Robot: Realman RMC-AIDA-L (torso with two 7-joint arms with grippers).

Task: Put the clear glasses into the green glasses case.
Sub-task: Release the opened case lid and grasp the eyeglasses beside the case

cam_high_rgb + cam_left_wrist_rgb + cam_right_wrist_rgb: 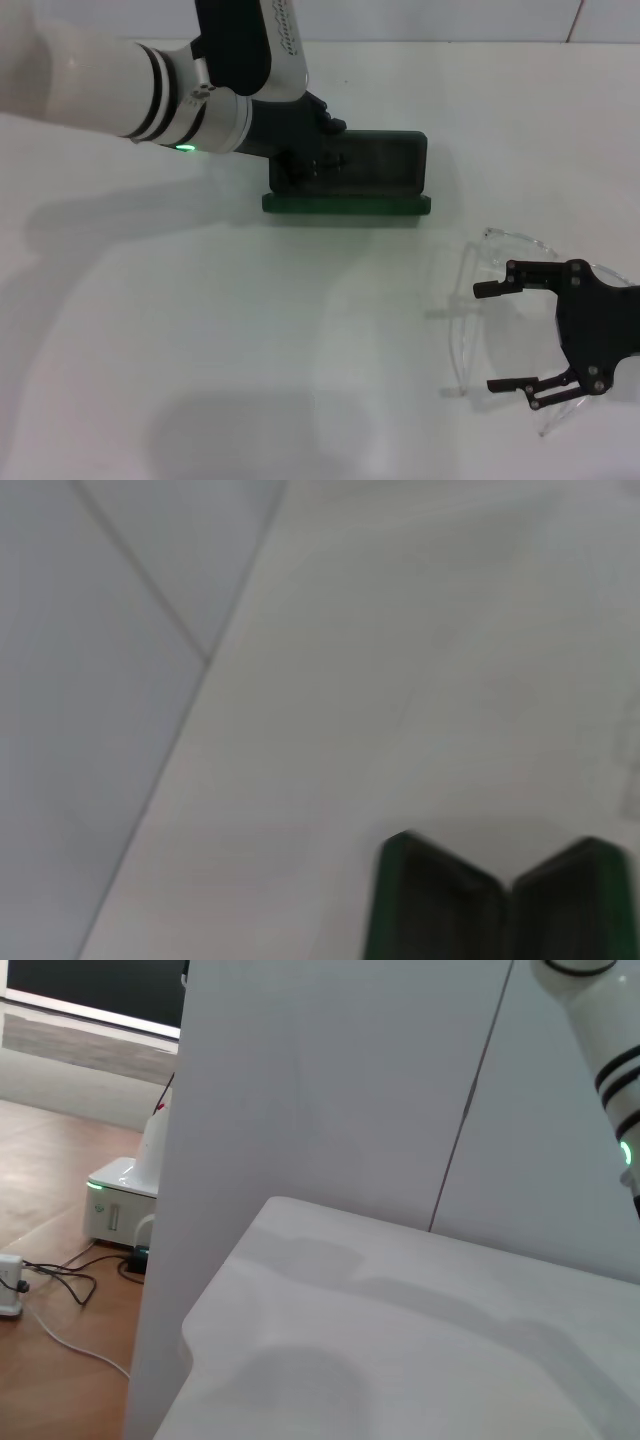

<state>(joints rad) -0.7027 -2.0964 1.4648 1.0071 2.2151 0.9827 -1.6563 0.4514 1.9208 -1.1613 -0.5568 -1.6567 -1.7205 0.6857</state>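
Bright, even overhead light washes the white counter nearly featureless. Soft, broad arm shadows lie across it in the head and right wrist views. The left wrist view is blurred, the case smeared at its edges. The head view is sharp.

Only a line of dark lettering runs along the left arm in the head view, too small to read
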